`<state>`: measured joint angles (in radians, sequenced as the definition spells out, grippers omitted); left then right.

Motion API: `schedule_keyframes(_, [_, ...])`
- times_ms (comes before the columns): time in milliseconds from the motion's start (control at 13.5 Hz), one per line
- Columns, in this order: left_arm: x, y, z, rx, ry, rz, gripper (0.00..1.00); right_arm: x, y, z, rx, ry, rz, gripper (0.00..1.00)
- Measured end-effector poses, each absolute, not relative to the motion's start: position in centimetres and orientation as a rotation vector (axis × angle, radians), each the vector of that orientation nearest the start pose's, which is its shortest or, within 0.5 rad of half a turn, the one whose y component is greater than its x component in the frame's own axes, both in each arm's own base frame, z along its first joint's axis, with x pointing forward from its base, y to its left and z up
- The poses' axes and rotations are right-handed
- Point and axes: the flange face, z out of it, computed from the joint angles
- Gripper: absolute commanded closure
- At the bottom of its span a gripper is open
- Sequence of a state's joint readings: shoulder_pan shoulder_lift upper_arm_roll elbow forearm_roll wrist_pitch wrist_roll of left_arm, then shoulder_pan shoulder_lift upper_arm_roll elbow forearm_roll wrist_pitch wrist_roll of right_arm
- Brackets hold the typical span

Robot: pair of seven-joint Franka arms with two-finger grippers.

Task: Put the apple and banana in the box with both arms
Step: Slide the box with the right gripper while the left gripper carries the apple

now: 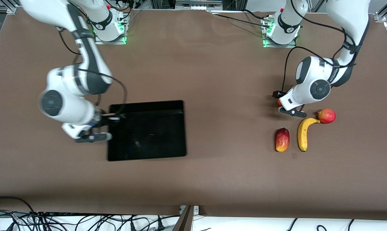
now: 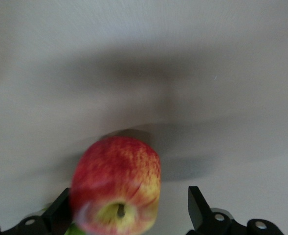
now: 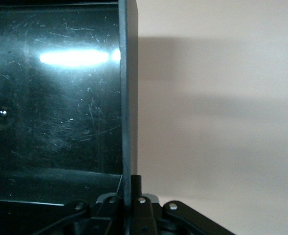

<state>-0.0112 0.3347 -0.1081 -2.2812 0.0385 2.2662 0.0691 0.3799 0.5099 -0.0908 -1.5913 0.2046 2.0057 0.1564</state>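
I see my right gripper (image 3: pixel 129 196) held high, clamped on the box (image 1: pixel 146 130) wall, left gripper (image 2: pixel 129 205) angled down, fingers (image 2: pixel 198 208) wide around the apple (image 2: pixel 117 183), banana (image 1: pixel 303 133) nearby

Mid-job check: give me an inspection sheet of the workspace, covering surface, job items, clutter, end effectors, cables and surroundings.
Surface: brown table, bare around the fruit.
Job's things: apple between the left end effector's fingers; banana on the table; box holds no fruit.
Clutter: round red fruit by the banana's tip; oval red-and-yellow fruit beside the banana.
End effectors: left end effector open around the apple; right end effector shut on the box's wall.
Cables: black leads along both arms.
Surroundings: cable tangle below the table's edge.
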Motion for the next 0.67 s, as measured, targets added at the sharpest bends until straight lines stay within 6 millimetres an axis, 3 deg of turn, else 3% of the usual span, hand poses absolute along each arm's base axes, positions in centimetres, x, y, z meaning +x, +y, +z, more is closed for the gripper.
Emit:
schedule_keyframes(148, [48.6, -6.1, 16.9, -3.077, 0.344, 0.571, 0.84, 62.7, 27.5, 31.3, -3.0, -0.003, 0.216, 1.0])
schedule_keyframes(222, [48.8, -6.1, 17.0, -3.078, 0.347, 0.564, 0.89, 61.8, 30.7, 30.3, -2.998, 0.02, 0.191, 1.0])
schedule_keyframes(370, [49.8, -6.1, 18.3, -3.063, 0.375, 0.536, 0.88, 59.8, 36.5, 28.4, -2.991, 0.058, 0.114, 1.0])
schedule_keyframes(519, [51.7, -5.6, 22.2, -3.015, 0.385, 0.596, 0.88, 57.7, 41.7, 26.9, -2.984, 0.081, 0.074, 1.0])
schedule_keyframes(667, [54.7, -5.2, 29.1, -2.987, 0.358, 0.642, 0.88, 56.1, 45.9, 26.5, -2.977, 0.087, 0.057, 1.0])
